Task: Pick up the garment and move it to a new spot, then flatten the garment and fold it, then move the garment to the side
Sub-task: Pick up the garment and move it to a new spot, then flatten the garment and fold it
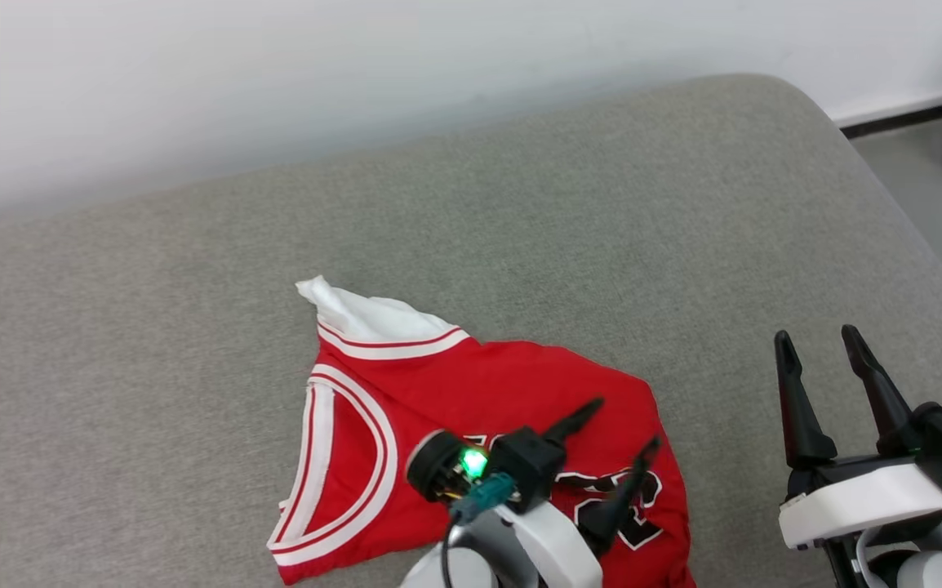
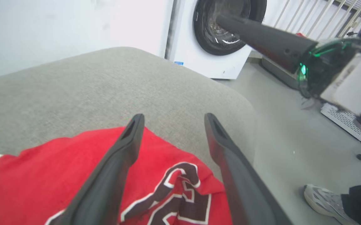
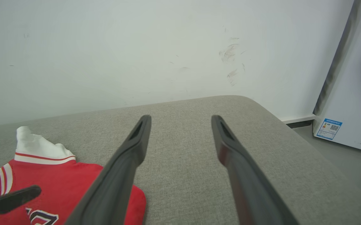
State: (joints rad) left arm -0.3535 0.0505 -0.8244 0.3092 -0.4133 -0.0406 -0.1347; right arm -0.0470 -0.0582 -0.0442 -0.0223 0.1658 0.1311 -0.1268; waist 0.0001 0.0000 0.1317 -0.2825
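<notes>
The garment (image 1: 471,384), a red jersey with a white sleeve and striped neck trim, lies on the grey cushion (image 1: 520,212), partly folded over itself. Its black number shows near its right edge. My left gripper (image 1: 624,422) is open just above that right part, with nothing between its fingers. In the left wrist view the left gripper (image 2: 173,117) spans the garment (image 2: 43,178) edge and its number. My right gripper (image 1: 815,335) stands open over bare cushion, to the right of the garment. The right wrist view has the right gripper (image 3: 181,118) empty and the garment (image 3: 58,178) at lower left.
The cushion ends at a white wall behind and drops to grey floor (image 1: 928,188) on the right. A white washing machine (image 2: 218,37) stands beyond that corner. A person's shoe (image 2: 321,195) rests on the floor beside the cushion. A floor grille (image 2: 343,120) lies further off.
</notes>
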